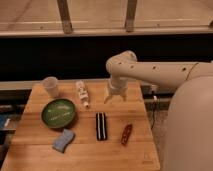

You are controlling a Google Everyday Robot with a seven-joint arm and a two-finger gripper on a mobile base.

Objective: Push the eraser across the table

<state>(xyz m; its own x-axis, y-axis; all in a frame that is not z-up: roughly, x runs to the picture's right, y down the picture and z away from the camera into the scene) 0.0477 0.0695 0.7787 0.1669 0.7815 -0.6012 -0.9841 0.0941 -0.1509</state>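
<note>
The eraser (101,126) is a flat black block with two pale lengthwise stripes. It lies on the light wooden table (80,150), right of the green plate (58,113). My gripper (114,96) hangs fingers-down over the back of the table, behind the eraser and slightly to its right, clearly apart from it. The white arm reaches in from the right.
A white cup (50,86) stands at the back left. A small white bottle (82,94) lies beside it. A blue-grey sponge (63,140) lies in front of the plate. A reddish-brown oblong thing (126,134) lies right of the eraser. A dark wall runs behind the table.
</note>
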